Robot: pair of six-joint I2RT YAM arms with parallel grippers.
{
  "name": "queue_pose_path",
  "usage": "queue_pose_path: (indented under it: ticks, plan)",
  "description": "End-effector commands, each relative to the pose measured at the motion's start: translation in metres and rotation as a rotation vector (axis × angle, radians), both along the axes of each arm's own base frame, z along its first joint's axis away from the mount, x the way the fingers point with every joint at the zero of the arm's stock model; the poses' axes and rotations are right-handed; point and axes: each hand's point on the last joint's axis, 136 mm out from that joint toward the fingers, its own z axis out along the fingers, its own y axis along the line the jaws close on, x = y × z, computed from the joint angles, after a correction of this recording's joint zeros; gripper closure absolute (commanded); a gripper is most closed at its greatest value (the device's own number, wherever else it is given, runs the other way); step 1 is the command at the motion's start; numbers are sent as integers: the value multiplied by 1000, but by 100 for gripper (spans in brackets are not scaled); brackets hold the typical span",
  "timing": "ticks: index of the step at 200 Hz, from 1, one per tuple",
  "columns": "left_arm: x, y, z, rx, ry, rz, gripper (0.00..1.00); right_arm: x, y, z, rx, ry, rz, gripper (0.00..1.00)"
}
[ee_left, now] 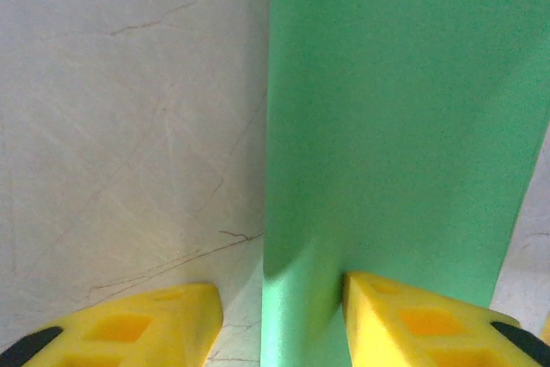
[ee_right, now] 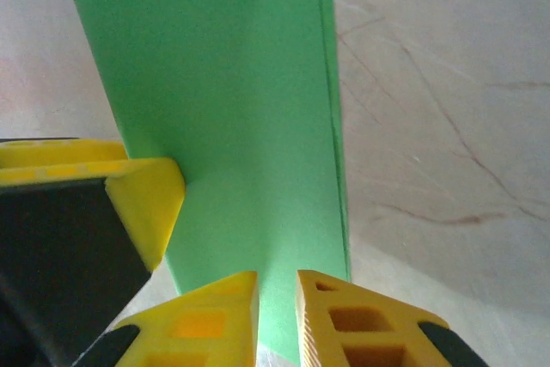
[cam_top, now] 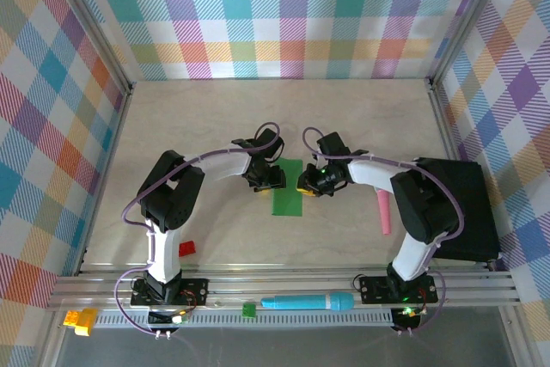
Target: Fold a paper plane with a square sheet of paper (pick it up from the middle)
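Left fingers (ee_left: 404, 320): set moderately apart, one tip on the folded green sheet of paper (cam_top: 288, 202), the other on the bare table (cam_top: 198, 126) beside its long edge. Right fingers (ee_right: 344, 324): almost together over the sheet's opposite side; whether they grip it cannot be told. The sheet lies flat mid-table, between both arms.

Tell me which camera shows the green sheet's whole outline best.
Top external: the green sheet lies as a narrow rectangle on the table, with only its far end partly covered. The left wrist view shows a close stretch along one long edge. The right wrist view shows the other long edge, which looks layered.
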Motion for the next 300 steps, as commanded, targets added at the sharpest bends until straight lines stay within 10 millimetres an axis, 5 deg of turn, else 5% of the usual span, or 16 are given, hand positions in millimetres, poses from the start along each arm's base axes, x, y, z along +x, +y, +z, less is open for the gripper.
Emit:
queue_pose_path:
  ticks: [1, 191, 273, 300]
  plan:
    - [-41, 21, -81, 133, 153, -57, 54, 11, 12, 7, 29, -23, 15, 82]
    - [-42, 19, -90, 152, 170, -66, 53, 15, 21, -3, 42, 3, 64, 84]
    - [-44, 20, -89, 149, 172, -63, 53, 2, 8, -33, -26, 54, 64, 88]
    - [-40, 9, -71, 92, 162, -76, 53, -12, -6, -57, -93, 91, 64, 89]
